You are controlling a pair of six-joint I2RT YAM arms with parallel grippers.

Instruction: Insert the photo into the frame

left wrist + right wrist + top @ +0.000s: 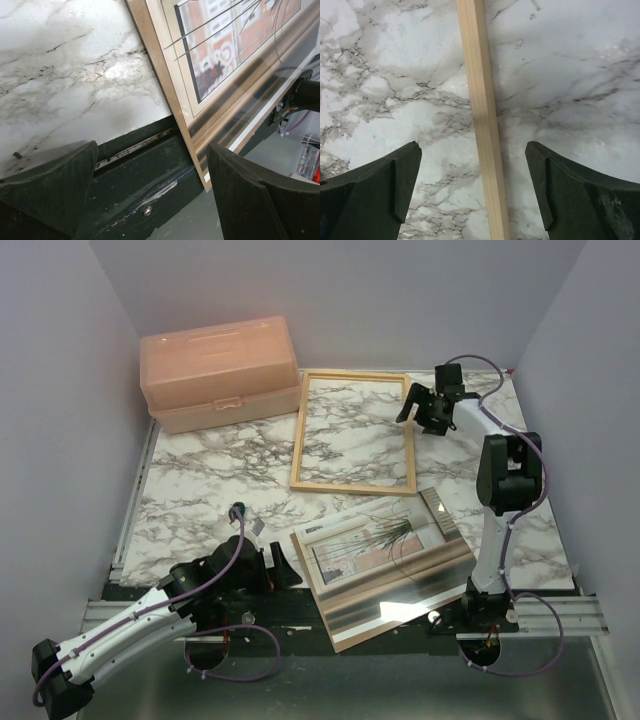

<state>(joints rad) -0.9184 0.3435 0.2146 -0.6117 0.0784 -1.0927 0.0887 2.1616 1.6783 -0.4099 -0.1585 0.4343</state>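
The frame (pixel 354 432), thin light-wood bars, lies flat on the marble table with only marble inside it. My right gripper (pixel 418 405) hovers over its right bar near the far corner, open; in the right wrist view that bar (pixel 481 115) runs between the spread fingers, untouched. The photo (pixel 372 540), a spiky plant print, lies near the front edge on a brown backing board (pixel 340 625), under a reflective glass sheet. My left gripper (pixel 282 570) rests open just left of that stack; in the left wrist view the photo (pixel 225 50) lies beyond the right finger.
A peach plastic toolbox (pixel 220 372) stands at the far left of the table. The stack's near end overhangs the table's front edge onto the black rail (pixel 145 185). Grey walls close in on both sides.
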